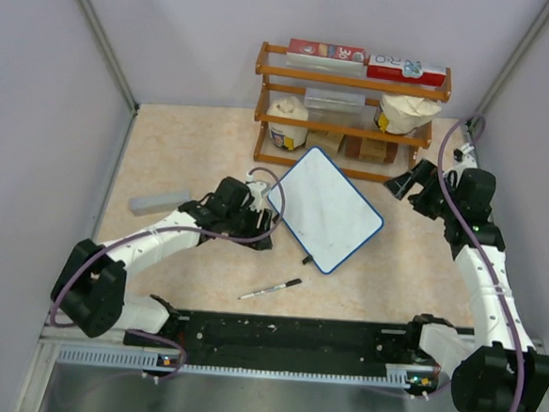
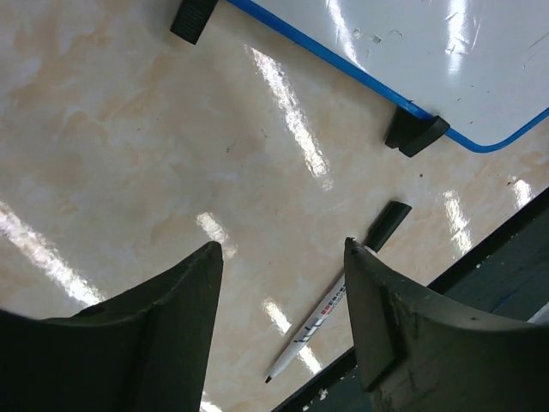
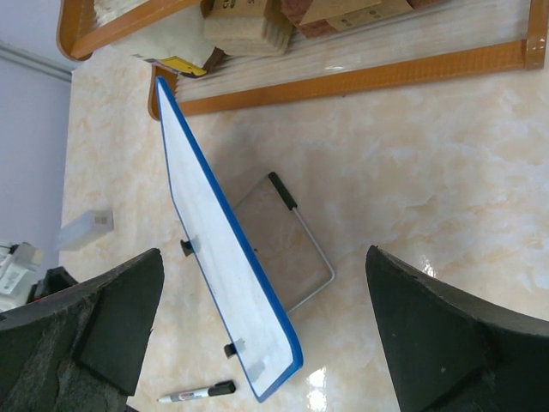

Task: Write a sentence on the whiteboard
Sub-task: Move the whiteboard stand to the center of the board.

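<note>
The whiteboard [image 1: 323, 208] stands tilted on a wire stand in the middle of the table, with a blue rim and black feet. Its face is blank apart from faint smudges, and no sentence shows on it. It also shows in the left wrist view [image 2: 429, 51] and the right wrist view [image 3: 223, 266]. A black-and-white marker [image 1: 271, 289] lies flat on the table in front of the board. My left gripper [image 1: 257, 226] is open and empty beside the board's left edge, above the marker [image 2: 313, 330]. My right gripper [image 1: 400, 185] is open and empty to the right of the board, well apart from it.
A wooden shelf [image 1: 354, 80] with boxes and bags stands behind the board. A grey block [image 1: 159, 201] lies at the left. The wire stand [image 3: 313, 249] sticks out behind the board. A black rail [image 1: 284, 334] runs along the near edge.
</note>
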